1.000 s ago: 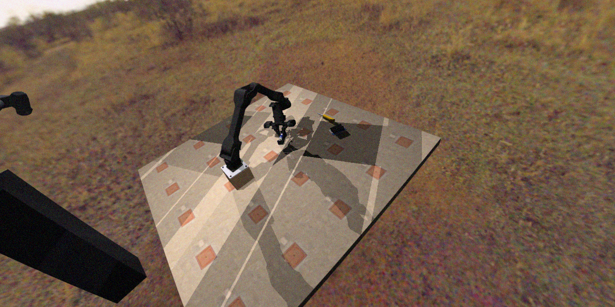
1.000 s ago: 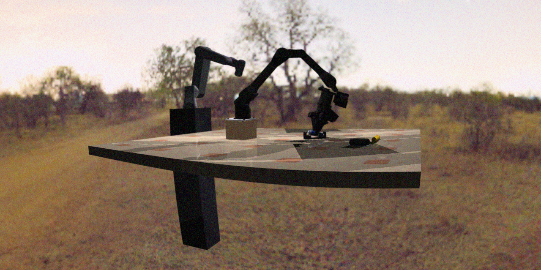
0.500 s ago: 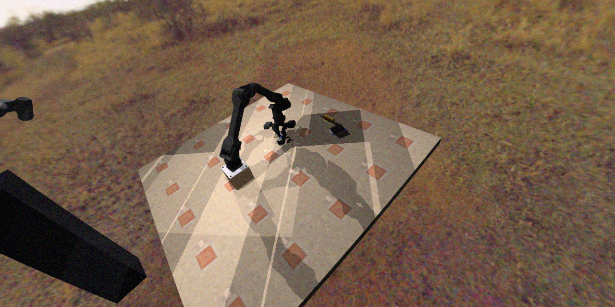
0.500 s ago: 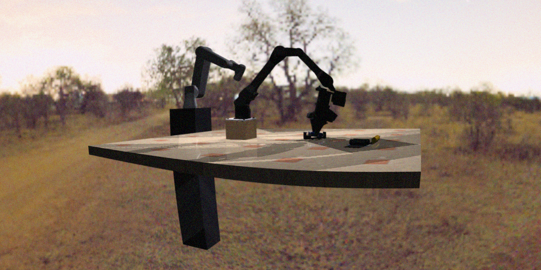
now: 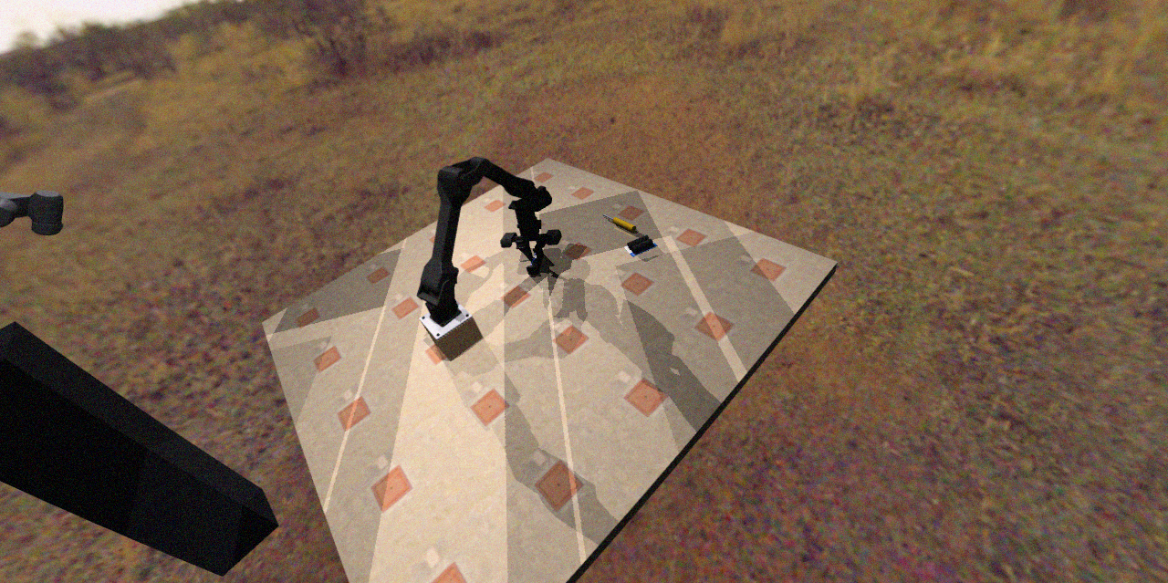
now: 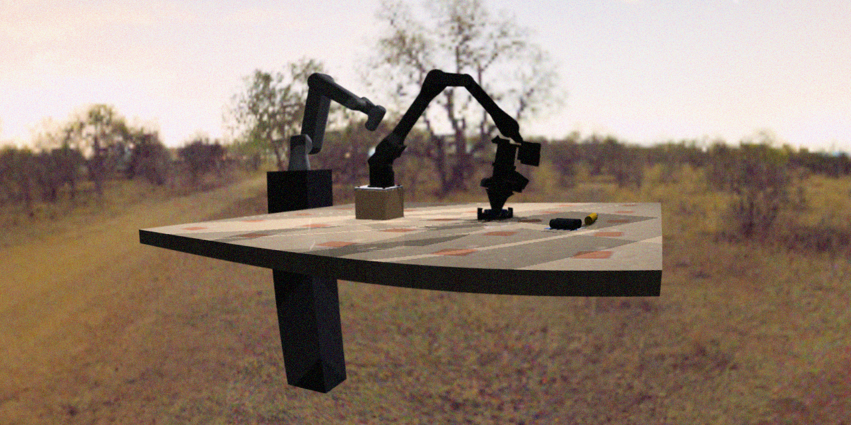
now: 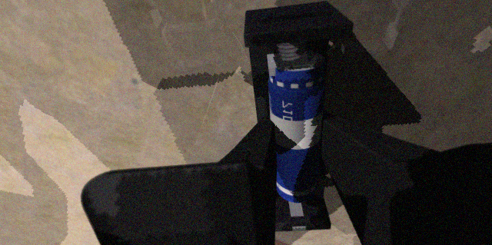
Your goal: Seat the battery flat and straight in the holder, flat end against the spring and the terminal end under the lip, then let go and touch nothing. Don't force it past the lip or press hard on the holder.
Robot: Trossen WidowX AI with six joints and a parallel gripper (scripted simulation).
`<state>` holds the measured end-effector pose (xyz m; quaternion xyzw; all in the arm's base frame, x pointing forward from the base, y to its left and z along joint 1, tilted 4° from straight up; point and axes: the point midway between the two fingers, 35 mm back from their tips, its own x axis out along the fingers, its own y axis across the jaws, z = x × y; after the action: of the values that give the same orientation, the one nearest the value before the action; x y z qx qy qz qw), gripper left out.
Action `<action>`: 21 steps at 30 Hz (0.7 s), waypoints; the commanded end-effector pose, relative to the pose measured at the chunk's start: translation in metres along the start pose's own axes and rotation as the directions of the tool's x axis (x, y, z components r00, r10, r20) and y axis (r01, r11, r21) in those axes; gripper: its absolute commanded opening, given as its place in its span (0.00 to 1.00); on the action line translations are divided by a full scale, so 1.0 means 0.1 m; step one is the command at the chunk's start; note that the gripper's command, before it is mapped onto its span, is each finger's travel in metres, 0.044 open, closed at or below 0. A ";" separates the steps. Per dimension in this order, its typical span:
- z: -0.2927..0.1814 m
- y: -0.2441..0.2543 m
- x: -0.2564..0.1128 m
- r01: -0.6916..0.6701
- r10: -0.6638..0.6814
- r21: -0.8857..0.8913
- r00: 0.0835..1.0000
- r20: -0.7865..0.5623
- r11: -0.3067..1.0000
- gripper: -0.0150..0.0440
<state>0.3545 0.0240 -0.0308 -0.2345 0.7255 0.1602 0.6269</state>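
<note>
The battery (image 7: 296, 172), blue with a white band, lies lengthwise between my fingers, within the black holder (image 7: 296, 24) (image 5: 535, 271) (image 6: 481, 214) on the table. My gripper (image 7: 293, 123) (image 5: 535, 259) (image 6: 498, 209) points down at the holder and is shut on the battery's sides. The coiled spring (image 7: 287, 51) shows at the far end in the wrist view, close to the battery's far end. At the near end, a strip of holder floor with a pale metal contact (image 7: 296, 209) shows beyond the battery. Whether the battery touches the floor is hidden.
A black cylindrical object (image 5: 640, 244) (image 6: 565, 223) with blue and white beneath it lies on the table (image 5: 604, 432) (image 6: 410, 279) beyond the holder. A yellow-handled tool (image 5: 624, 224) (image 6: 590, 219) lies near it. A second grey arm (image 5: 45, 212) (image 6: 317, 116) stands behind on a black pedestal.
</note>
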 end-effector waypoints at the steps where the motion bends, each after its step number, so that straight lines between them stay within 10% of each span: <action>1: 0.02 0.01 -0.01 -0.002 0.002 -0.007 0.999 0.032 1.000 0.36; 21: -0.10 0.01 0.03 0.004 -0.004 -0.010 1.000 0.030 1.000 0.36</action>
<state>0.3495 0.0212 -0.0321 -0.2345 0.7150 0.1642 0.6378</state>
